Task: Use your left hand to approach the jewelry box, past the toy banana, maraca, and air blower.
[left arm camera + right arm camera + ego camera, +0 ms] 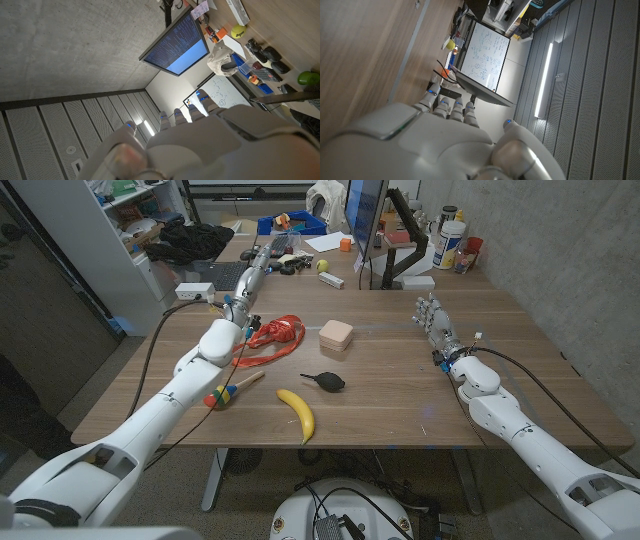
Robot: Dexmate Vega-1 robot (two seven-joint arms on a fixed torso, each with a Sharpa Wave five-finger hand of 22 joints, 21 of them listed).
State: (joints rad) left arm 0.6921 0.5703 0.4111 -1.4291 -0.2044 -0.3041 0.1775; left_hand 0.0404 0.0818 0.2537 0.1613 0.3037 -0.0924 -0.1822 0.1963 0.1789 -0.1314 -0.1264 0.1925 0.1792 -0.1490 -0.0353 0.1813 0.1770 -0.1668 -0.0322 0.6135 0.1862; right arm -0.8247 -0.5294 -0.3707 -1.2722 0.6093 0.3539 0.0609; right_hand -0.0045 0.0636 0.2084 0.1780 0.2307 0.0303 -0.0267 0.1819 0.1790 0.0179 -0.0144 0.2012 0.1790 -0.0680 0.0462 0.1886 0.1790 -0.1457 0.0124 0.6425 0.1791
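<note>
The jewelry box [335, 336], a small tan square box, sits on the wooden table [400, 395] at mid-depth. Nearer to me lie the black air blower [324, 381], the yellow toy banana [297, 414] and the colourful maraca [232, 390] with a wooden handle. My left hand [257, 267] is raised over the table's far left edge, fingers stretched out and holding nothing, well to the left of and beyond the box. In the left wrist view my left hand [200, 145] points its fingers at the room. My right hand [432, 317] stands at the right with fingers apart and nothing in it; it also appears in the right wrist view [445, 140].
A red net bag [275, 332] lies between my left forearm and the box. Behind the table stand a monitor [365, 220], a white box [195, 290], a tennis ball [322, 266], bottles [450, 245] and clutter. Bare wood stretches right of the box.
</note>
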